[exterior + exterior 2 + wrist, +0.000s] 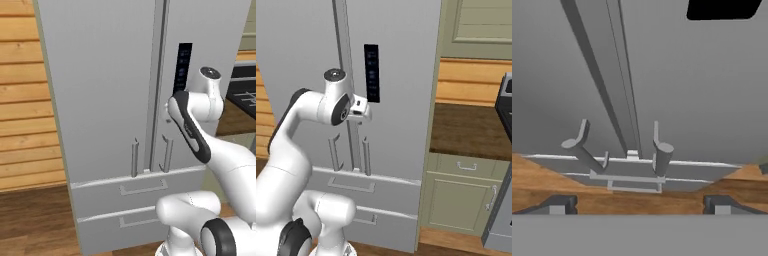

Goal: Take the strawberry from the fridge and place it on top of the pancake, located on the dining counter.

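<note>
The tall light-grey French-door fridge [110, 100] stands shut, both doors closed, so the strawberry presumably sits inside, unseen. Its two vertical bar handles [661, 155] flank the centre seam, above two lower drawers [142, 189]. The white arm's two-finger gripper [639, 204] hovers close before the right door, jaws spread wide, grasping nothing. Risk: approaching off-line, a finger could strike the handle or slip past it.
</note>
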